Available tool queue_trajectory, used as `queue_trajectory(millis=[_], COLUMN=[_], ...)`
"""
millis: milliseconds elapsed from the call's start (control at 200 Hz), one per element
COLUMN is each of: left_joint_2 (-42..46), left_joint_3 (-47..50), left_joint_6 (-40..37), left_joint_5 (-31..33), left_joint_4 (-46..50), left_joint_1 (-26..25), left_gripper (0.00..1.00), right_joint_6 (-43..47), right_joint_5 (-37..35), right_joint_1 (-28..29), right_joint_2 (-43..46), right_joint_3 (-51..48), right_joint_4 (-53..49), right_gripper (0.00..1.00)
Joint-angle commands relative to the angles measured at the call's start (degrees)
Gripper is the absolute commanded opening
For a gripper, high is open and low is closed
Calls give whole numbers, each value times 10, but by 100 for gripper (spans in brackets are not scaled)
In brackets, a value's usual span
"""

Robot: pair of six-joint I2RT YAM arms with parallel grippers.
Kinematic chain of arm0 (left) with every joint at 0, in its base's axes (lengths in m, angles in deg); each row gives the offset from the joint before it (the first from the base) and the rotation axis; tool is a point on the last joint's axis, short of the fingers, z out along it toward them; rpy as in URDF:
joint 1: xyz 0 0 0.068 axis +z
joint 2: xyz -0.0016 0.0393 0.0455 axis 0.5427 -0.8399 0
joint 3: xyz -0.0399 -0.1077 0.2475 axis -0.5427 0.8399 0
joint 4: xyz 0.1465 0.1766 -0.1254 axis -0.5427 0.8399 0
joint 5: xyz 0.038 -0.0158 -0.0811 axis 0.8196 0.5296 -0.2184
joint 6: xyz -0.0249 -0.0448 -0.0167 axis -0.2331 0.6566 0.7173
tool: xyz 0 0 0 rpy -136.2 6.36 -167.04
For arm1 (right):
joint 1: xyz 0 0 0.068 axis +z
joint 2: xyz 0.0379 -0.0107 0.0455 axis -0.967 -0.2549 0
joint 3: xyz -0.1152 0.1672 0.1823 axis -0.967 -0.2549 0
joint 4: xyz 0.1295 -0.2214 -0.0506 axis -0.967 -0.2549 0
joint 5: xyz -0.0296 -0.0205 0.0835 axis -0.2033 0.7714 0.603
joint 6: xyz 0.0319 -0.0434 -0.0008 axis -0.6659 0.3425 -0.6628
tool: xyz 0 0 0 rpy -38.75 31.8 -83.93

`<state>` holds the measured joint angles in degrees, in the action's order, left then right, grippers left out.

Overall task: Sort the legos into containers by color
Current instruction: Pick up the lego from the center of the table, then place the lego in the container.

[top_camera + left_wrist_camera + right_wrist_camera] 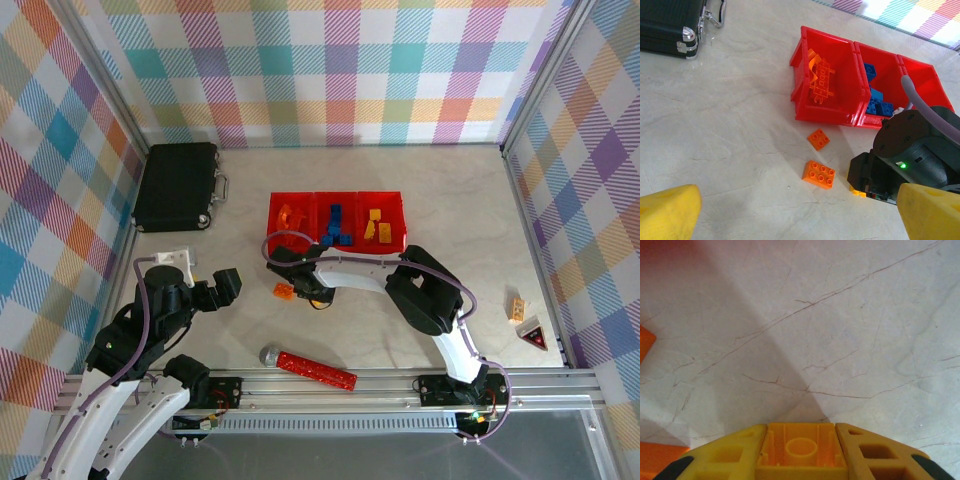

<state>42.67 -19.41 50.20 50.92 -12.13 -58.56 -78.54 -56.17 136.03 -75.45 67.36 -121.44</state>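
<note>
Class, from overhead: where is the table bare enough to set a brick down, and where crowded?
Bare: between black case and red bins; behind the bins to the back wall; right of the bins. Crowded: before the bins, where the right gripper grips a brick beside orange bricks.

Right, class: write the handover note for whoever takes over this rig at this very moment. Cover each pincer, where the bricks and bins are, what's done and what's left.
Left pincer: open, empty, left of the bins.
Right pincer: shut on a yellow brick, low over the table in front of the bins.
Bins: orange pieces in the left one, blue in the middle, yellow in the right.
Left to do: bin the held brick, then two orange bricks in front of the bins, and a stray brick far right.
</note>
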Motion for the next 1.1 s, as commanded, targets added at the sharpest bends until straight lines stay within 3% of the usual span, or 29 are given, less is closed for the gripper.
queue_trajectory(millis=[0,390,500,560,645,775,1095], left_joint_2=[0,-10,-22,-30,-39,-46,-66], left_joint_3=[7,13,17,15,14,14,14], left_joint_6=[6,14,16,16,16,18,28], left_joint_5=[9,15,8,7,9,8,20], left_joint_4=[13,8,3,4,7,7,13], left_joint_1=[-1,-7,-7,-6,-7,-7,-7], left_gripper=[100,100,100,100,100,100,100], right_joint_6=[8,129,198,251,293,363,471], right_joint_5=[-31,-146,-136,-89,-32,-8,-16], right_joint_1=[3,-51,-104,-145,-200,-256,-309], right_joint_2=[19,139,165,169,156,120,-2], right_joint_3=[-12,-15,-17,-19,-7,14,129], right_joint_4=[-26,-66,-44,-16,-13,3,4], right_gripper=[21,8,9,10,12,12,12])
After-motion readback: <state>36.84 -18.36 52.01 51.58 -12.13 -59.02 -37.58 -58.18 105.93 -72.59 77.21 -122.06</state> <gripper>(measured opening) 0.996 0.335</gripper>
